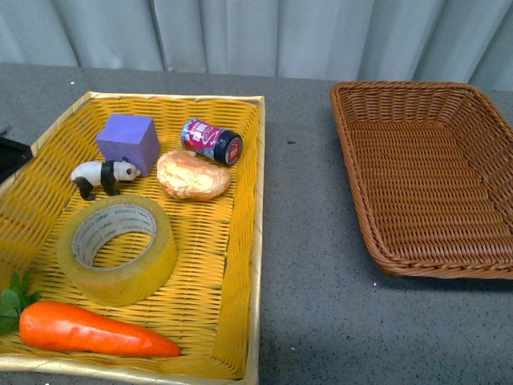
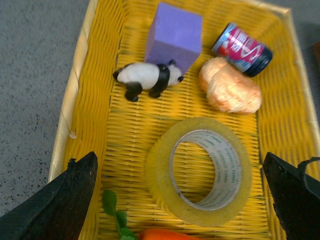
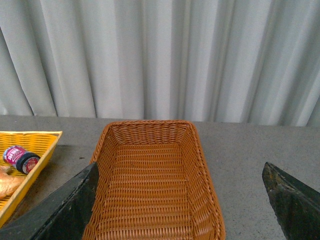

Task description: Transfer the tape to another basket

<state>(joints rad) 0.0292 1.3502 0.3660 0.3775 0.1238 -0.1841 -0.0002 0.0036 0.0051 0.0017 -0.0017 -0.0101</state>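
Front view. Left half of the frame: bright yellow woven tray on a grey speckled tabletop. Inside it, lower left: the tape, lying flat with the hole upward, yellowish and translucent, grey print around the white core too small to read. Below the tape: orange toy carrot with green leaves. Above the tape: toy panda just beside a purple foam cube. Further right: a bread roll and a small can on its side, pink and blue label, lettering not legible. Right half: the basket, dark brown wicker with sloped sides, well apart from the tape. Across the top: pale pleated curtain.

Left wrist view. Left gripper released, black fingers spread wide to either side of the tape and apart from it. Core print in grey capitals, blurred beyond reading. White script on the can's red label, also unreadable. Carrot tip and leaves near the tape; grey tabletop outside the tray rim.

Right wrist view. Right gripper likewise released, grasping nothing, the basket showing between its fingers. Behind: curtain folds and grey tabletop. Beside the basket: a corner of the yellow tray with can and bread roll.
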